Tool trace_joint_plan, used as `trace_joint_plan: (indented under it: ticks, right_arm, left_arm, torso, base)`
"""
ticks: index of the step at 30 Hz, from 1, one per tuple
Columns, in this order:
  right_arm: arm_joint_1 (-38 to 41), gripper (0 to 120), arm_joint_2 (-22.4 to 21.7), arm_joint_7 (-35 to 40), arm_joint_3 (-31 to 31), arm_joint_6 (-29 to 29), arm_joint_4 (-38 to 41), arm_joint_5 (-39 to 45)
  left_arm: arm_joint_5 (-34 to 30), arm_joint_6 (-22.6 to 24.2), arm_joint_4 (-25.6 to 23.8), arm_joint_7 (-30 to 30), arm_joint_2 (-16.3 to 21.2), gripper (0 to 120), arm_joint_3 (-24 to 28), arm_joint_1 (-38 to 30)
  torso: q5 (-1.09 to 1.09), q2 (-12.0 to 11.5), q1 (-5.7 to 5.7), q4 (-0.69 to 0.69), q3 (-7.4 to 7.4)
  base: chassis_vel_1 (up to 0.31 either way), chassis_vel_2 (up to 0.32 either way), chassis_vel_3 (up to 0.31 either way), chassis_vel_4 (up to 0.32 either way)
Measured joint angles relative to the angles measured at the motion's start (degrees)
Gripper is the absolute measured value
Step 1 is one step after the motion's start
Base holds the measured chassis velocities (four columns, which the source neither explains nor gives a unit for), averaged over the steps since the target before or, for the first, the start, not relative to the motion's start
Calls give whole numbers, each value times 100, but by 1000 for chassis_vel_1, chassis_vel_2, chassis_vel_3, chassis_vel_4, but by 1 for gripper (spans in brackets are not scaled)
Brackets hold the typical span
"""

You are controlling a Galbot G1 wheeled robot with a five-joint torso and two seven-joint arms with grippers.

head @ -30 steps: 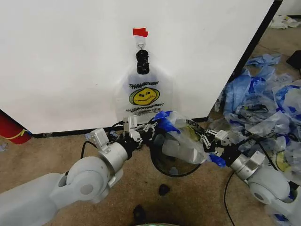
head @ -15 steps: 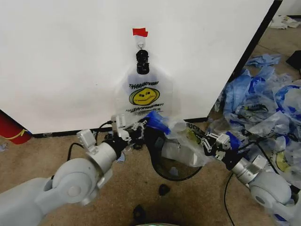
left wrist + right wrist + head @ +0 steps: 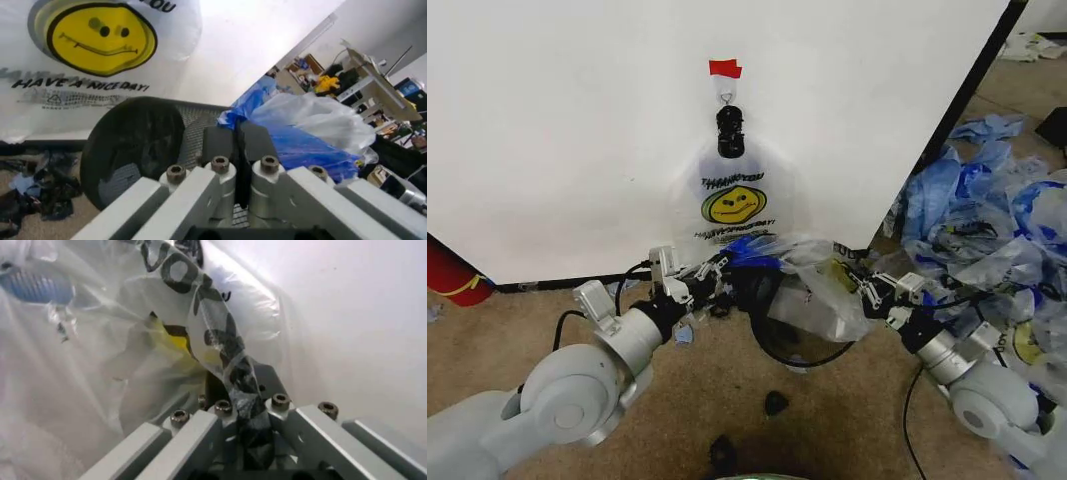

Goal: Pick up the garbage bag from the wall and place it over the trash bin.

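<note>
Translucent garbage bag [image 3: 812, 290] pinched by left gripper [image 3: 717, 272] & right gripper [image 3: 867, 285], stretched over trash bin [image 3: 777, 335] mid-frame; rim seating left.

The head camera is looking forward and down from above at the wall [image 3: 577, 130] and the floor before it, with both arms reaching in from below. The left wrist camera is sitting very near its own fingers and is facing along them toward the trash bin [image 3: 133, 150]. The right wrist camera is looking along its fingers, close against the garbage bag [image 3: 100, 365]. All three views are sharing this bag and the wall.
</note>
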Motion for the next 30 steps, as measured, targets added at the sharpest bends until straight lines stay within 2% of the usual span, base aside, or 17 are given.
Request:
trace_joint_plan:
  ticks: [11, 30]
  right_arm:
    - [-28, 0, 132, -304, 108, 76, -65, 272]
    - [-42, 0, 166, -285, 267, 13, -25, 516]
  left_arm:
    - [67, -61, 208, -11, -122, 0, 75, -18]
    - [266, -155, 692, 56, -354, 0, 264, -1]
  torso:
    - [0, 0, 0, 1, 1]
    - [0, 0, 0, 0, 0]
  base:
    - [0, 0, 0, 0]
    - [0, 0, 0, 0]
